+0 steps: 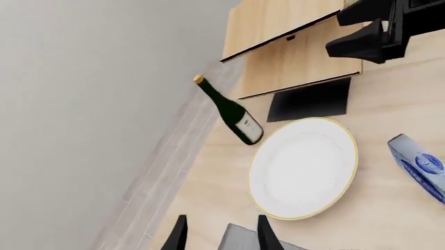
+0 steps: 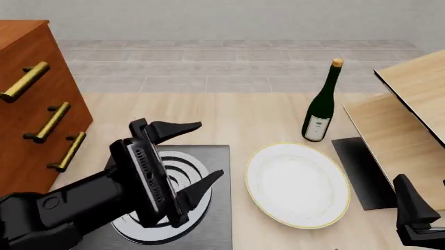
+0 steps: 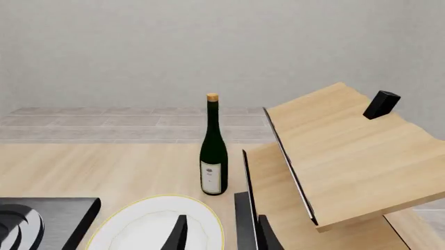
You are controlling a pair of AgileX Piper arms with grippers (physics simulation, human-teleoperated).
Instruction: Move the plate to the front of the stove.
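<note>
In the front view the left gripper (image 2: pixel 191 161) and its arm hide much of the stove (image 2: pixel 215 172), whose near edge is cut off below; the right gripper (image 2: pixel 417 219) is cropped at the corner, its jaws unreadable; in the right wrist view the plate (image 3: pixel 139 224) runs off the bottom edge; the bottle (image 2: pixel 321 104) label is too small to read.

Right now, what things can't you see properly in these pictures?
- Stove: in the front view the left gripper and its arm cover much of the rings.
- Right gripper: the front view's corner cuts it off, so open or shut is unclear.
- Blue and white package: the left wrist view's edge cuts it.
- Bottle: label too small to read.
</note>
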